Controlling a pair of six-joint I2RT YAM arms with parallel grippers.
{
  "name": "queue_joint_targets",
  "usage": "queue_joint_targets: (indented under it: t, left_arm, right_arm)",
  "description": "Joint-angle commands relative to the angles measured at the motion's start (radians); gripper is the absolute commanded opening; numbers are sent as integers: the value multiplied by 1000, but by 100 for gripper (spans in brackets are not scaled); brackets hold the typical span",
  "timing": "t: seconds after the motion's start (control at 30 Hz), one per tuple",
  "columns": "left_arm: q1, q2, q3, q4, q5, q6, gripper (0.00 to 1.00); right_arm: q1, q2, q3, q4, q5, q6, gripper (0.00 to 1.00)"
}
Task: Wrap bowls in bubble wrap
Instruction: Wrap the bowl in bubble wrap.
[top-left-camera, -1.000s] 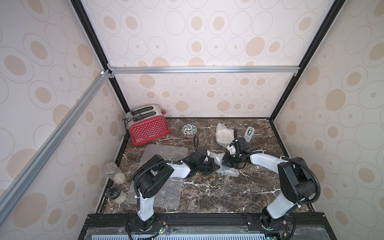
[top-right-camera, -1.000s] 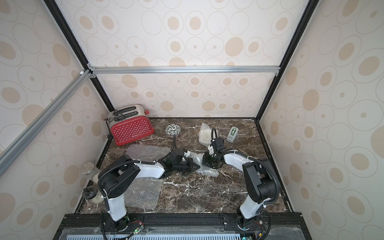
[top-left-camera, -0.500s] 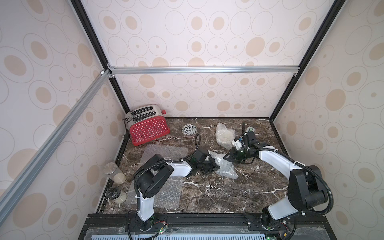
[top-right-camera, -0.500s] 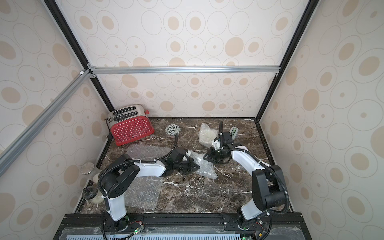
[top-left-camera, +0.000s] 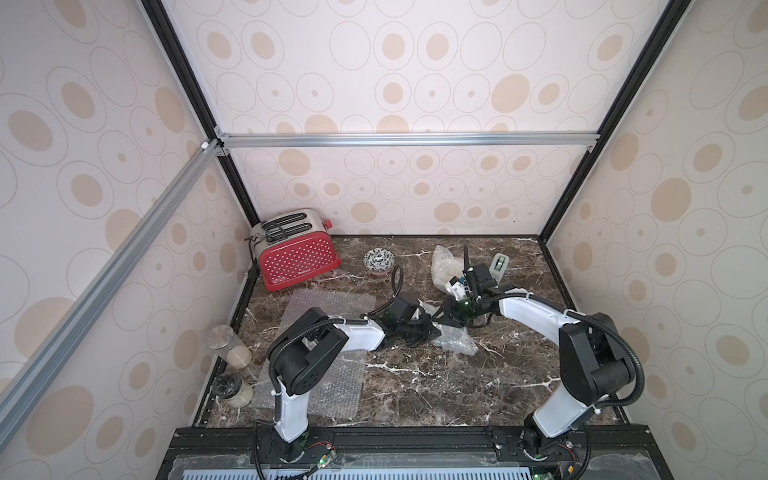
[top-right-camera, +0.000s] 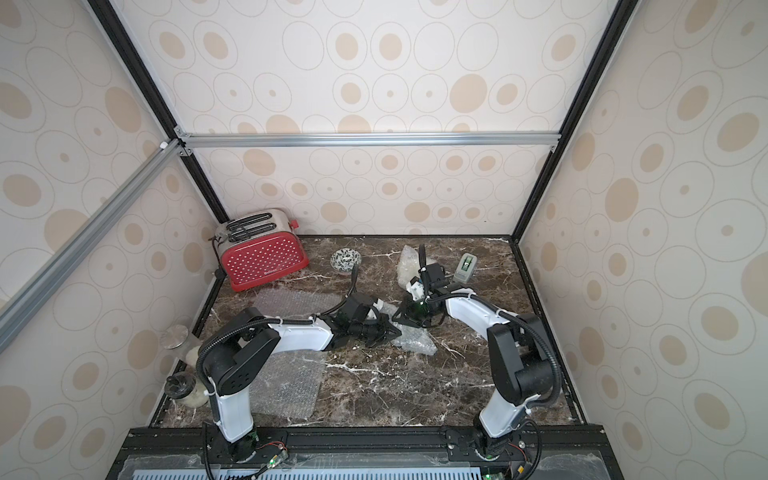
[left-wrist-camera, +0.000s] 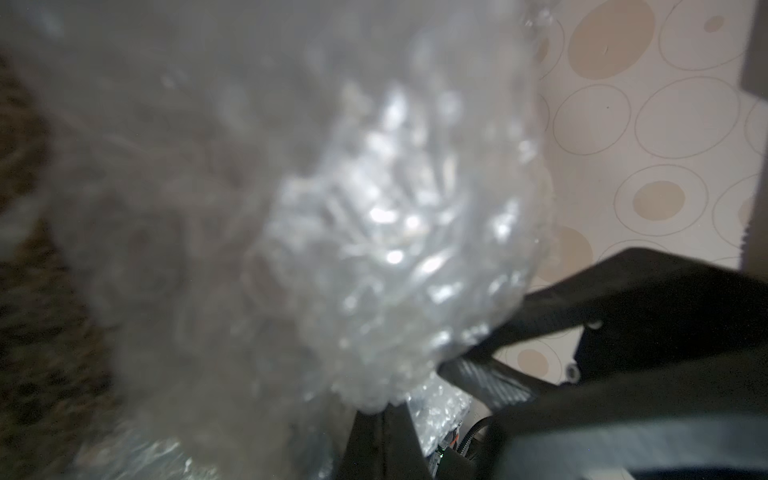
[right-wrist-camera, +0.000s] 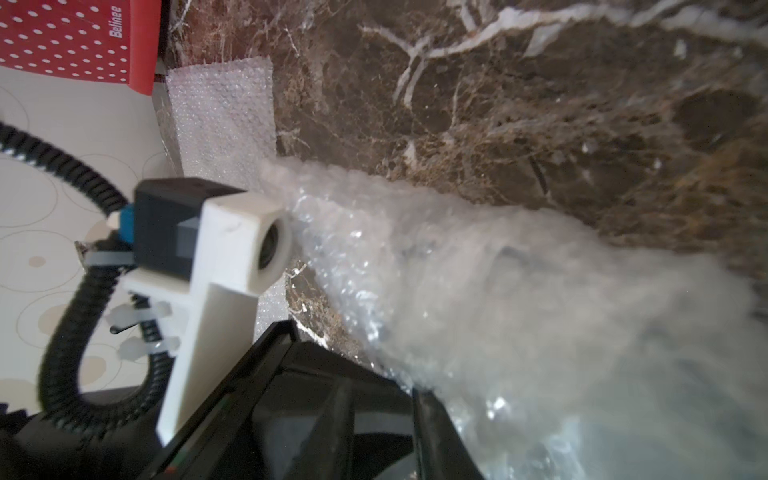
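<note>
A crumpled bubble wrap bundle (top-left-camera: 454, 340) (top-right-camera: 415, 343) lies mid-table; what it holds is hidden. My left gripper (top-left-camera: 426, 332) (top-right-camera: 388, 331) reaches in from the left and is shut on the bubble wrap (left-wrist-camera: 374, 249), which fills the left wrist view. My right gripper (top-left-camera: 444, 320) (top-right-camera: 405, 320) meets it from the right, open, with the wrap (right-wrist-camera: 498, 291) lying against the outside of one finger (right-wrist-camera: 432, 436). A bowl with black leaf pattern (top-left-camera: 378, 260) (top-right-camera: 345, 259) stands bare near the back wall. Another crumpled wrap bundle (top-left-camera: 441, 266) lies at the back right.
A red toaster (top-left-camera: 297, 259) stands at the back left. Two flat bubble wrap sheets (top-left-camera: 324, 303) (top-left-camera: 320, 390) lie under the left arm. Two jars (top-left-camera: 230, 351) (top-left-camera: 233, 390) stand along the left edge. A small white device (top-left-camera: 500, 264) sits at the back right.
My right gripper swung out toward the back right, then came back to the bundle beside the left gripper. The left arm has stayed put, still shut on the wrap.
</note>
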Motion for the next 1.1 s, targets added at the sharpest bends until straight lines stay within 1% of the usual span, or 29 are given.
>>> queue_joint_targets:
  t: [0.0, 0.1, 0.2, 0.3, 0.33, 0.4, 0.43, 0.47, 0.53, 0.6, 0.7, 0.77, 0.9, 1.07]
  left_arm:
    - [-4, 13, 18, -42, -9, 14, 0]
    - [-2, -3, 24, -55, -7, 21, 0]
    - [18, -41, 19, -96, -13, 44, 0]
    - [55, -113, 3, -168, -47, 85, 0]
    - [70, -141, 2, -204, -63, 105, 2]
    - [94, -195, 3, -277, -102, 147, 14]
    - [102, -216, 8, -314, -124, 166, 22]
    - [109, -230, 14, -343, -141, 183, 28]
    - [114, -232, 28, -361, -146, 194, 38]
    - [116, -214, 35, -342, -133, 188, 47]
    - [114, -178, -10, -200, -89, 114, 55]
    - [111, -160, -34, -124, -72, 83, 58]
    - [92, -139, -17, -102, -63, 85, 63]
    - [55, -61, 18, -91, -64, 76, 64]
  right_arm:
    - [-2, 75, 17, 26, 32, 8, 27]
    - [-7, 117, 26, -39, 114, -26, 27]
    - [-21, 133, 20, -88, 162, -42, 29]
    - [-33, 133, 0, -98, 181, -47, 29]
    - [-37, 134, -9, -96, 184, -46, 29]
    - [-40, 141, -20, -88, 184, -47, 29]
    - [-40, 150, -25, -84, 179, -46, 29]
    - [-40, 161, -32, -75, 173, -45, 29]
    - [-40, 176, -48, -56, 162, -42, 29]
    - [-39, 187, -66, -47, 166, -43, 29]
    - [-40, 195, -91, -44, 189, -51, 28]
    - [-42, 210, -110, -32, 208, -56, 28]
    - [-50, 233, -153, -6, 214, -58, 25]
    - [-49, 201, -171, 1, 207, -52, 25]
